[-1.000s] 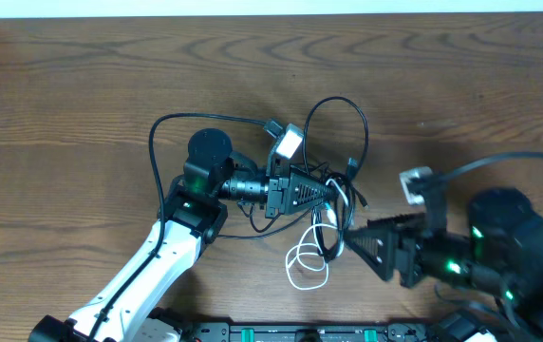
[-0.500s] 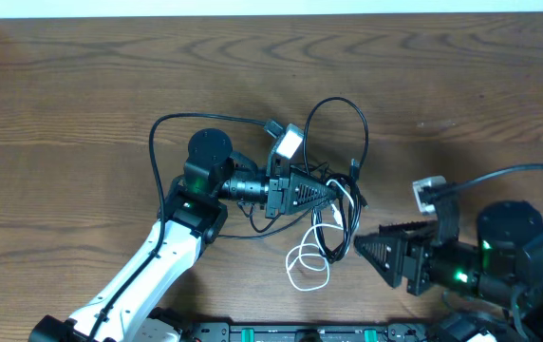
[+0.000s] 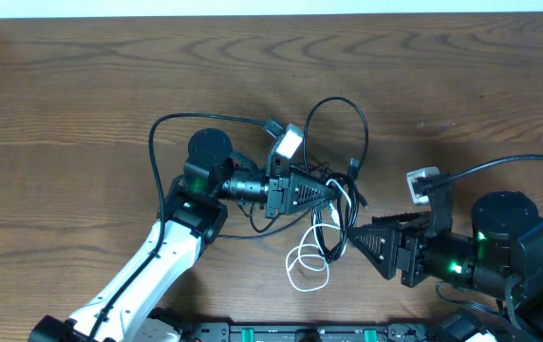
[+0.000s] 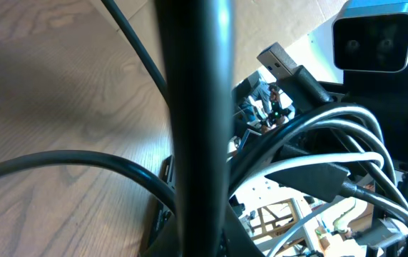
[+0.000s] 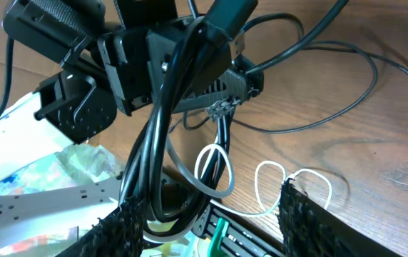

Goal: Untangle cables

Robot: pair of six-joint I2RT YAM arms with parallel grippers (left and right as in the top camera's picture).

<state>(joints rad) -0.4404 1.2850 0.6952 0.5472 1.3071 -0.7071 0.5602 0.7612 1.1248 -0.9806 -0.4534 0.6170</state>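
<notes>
The cables [image 3: 336, 109] are thin black cords looping across the middle of the table, with a white cord [image 3: 308, 268] coiled in small rings below them. My left gripper [image 3: 336, 193] points right and is shut on a bundle of black and white cables. From it a loop of cables [image 5: 162, 168] hangs between the fingers of my right gripper [image 5: 211, 198]. My right gripper [image 3: 349, 237] points left just under the left one, open, its fingers [image 5: 304, 221] apart. In the left wrist view a thick black cord [image 4: 193, 107] hides the jaws, and white cords [image 4: 332, 143] cross behind.
The wooden table [image 3: 82, 85] stretches out to the left and back. A long black cord [image 3: 162, 128] arcs round the left arm's elbow. The rack's edge [image 3: 281, 332] runs along the near side. The right arm's own thick cable [image 3: 499, 163] trails right.
My right gripper drew back down and to the right, then returned left under the held bundle. The left gripper and its cables have stayed still.
</notes>
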